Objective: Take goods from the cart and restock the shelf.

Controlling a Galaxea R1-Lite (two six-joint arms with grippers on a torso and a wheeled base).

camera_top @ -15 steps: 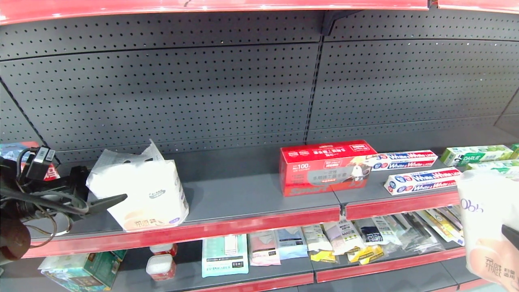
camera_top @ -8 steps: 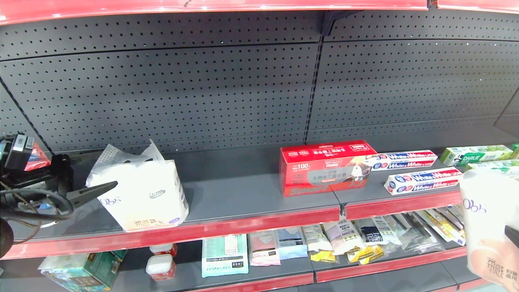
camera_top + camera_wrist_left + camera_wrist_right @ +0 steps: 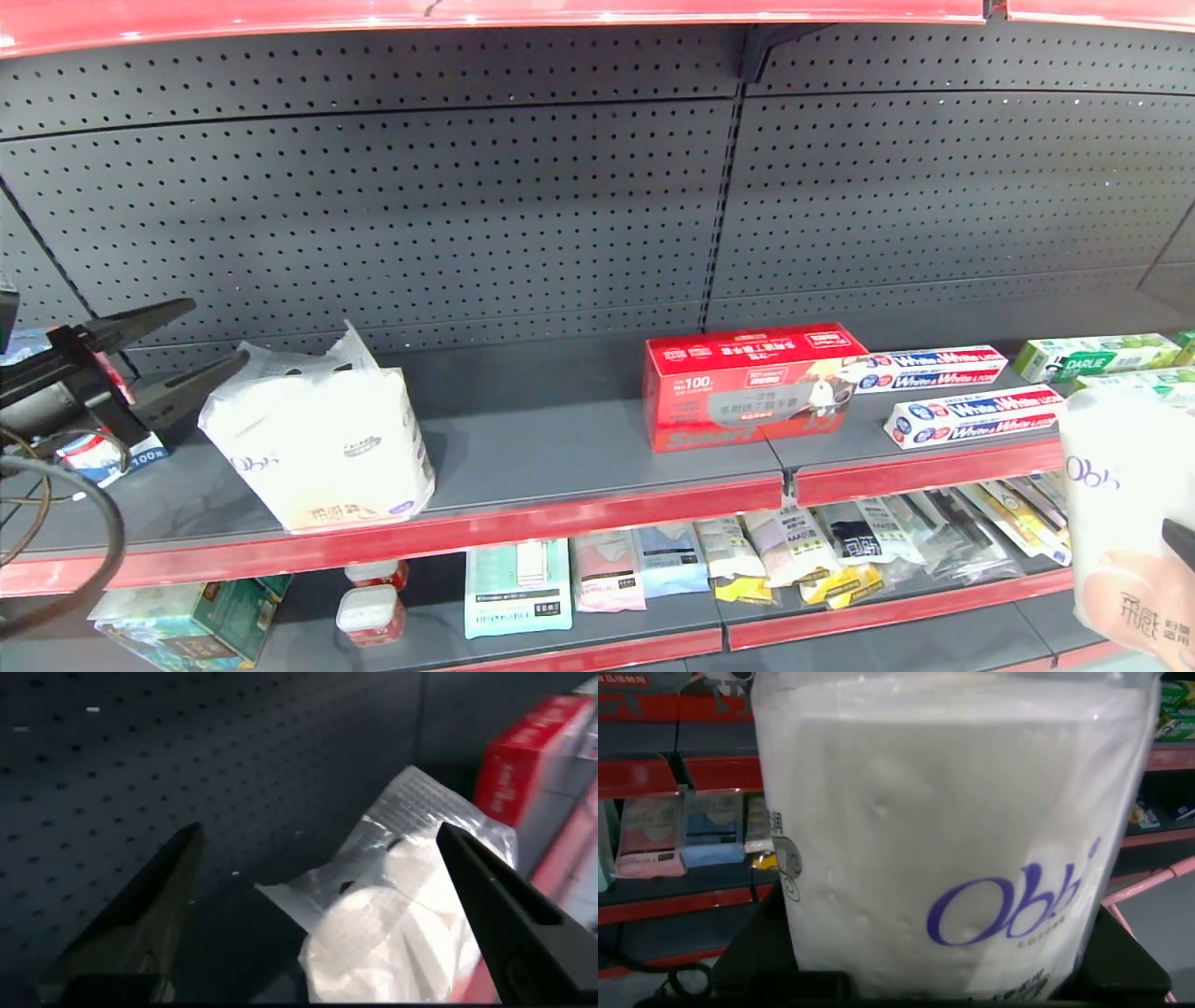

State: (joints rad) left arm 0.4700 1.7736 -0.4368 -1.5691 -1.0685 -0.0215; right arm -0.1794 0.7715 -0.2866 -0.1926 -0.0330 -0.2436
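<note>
White pack [image 3: 327,448] on shelf [image 3: 560,439] mid-left of frame, just right of wide-open left gripper [image 3: 217,329]; right gripper [image 3: 943,952] clamps second pack [image 3: 1120,504], lower right.

- Two white paper packs [image 3: 327,448], [image 3: 1120,523];
- one red box [image 3: 747,387];
- two blue-and-white toothpaste boxes [image 3: 934,367], [image 3: 976,415];
- at least two green toothpaste boxes [image 3: 1097,357], [image 3: 1134,380];
- two small red-and-white jars [image 3: 371,613], [image 3: 376,571].

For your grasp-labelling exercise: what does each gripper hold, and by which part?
Right gripper clamps a white tissue pack by its opposite sides. Left gripper is open, holding nothing.
</note>
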